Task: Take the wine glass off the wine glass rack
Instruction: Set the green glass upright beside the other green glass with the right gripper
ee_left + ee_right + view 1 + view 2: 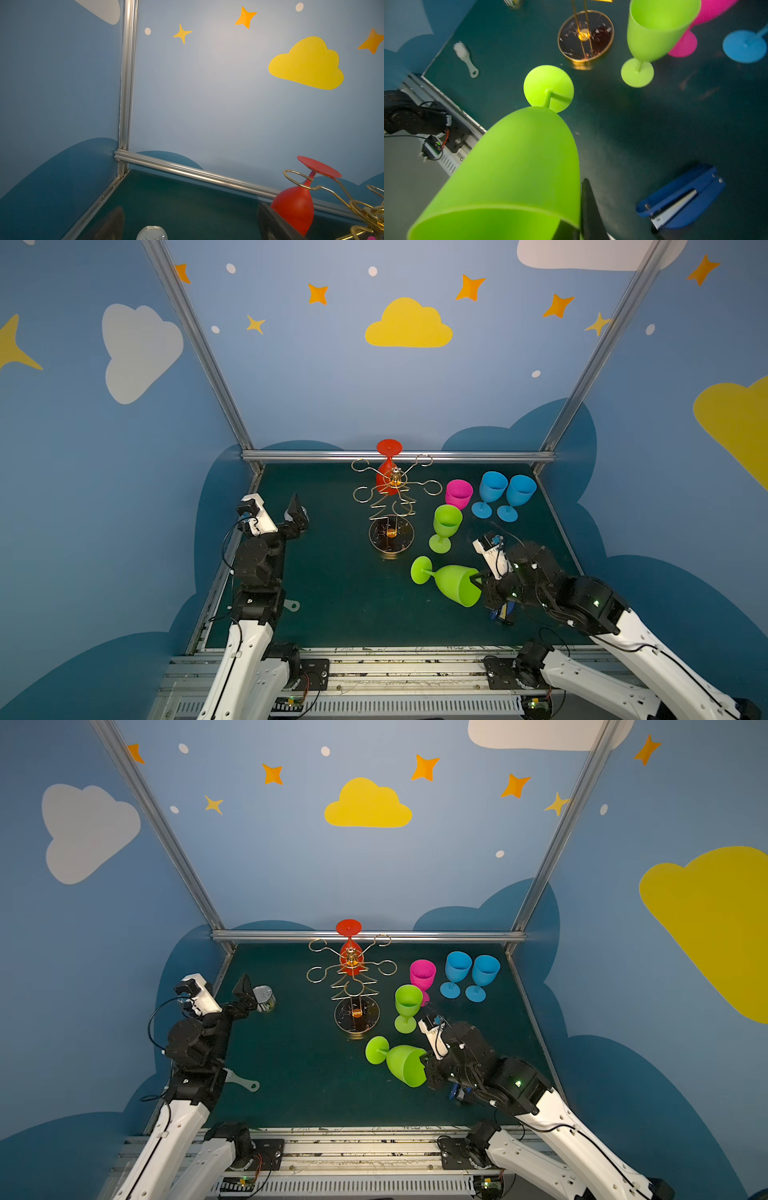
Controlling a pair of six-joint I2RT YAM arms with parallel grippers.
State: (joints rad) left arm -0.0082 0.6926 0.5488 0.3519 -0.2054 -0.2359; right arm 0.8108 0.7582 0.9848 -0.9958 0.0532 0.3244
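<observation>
The gold wire wine glass rack [392, 489] stands mid-table on its round base [609, 45]. A red wine glass [386, 472] hangs upside down from a far arm, also seen in the left wrist view [295, 207]. My right gripper [478, 578] is shut on the rim of a green wine glass [453, 583], one finger inside the bowl and one outside [586, 197]. That glass [519, 166] lies tilted on its side, foot towards the rack, low over the mat. My left gripper [297, 512] stands open and empty at the left, away from the rack.
Right of the rack stand a second green glass [446, 526], a pink one [458, 493] and two blue ones [505, 493]. A blue stapler [681, 199] lies under my right arm. A tin can [264, 998] sits by my left gripper, a small brush [243, 1082] near the left edge.
</observation>
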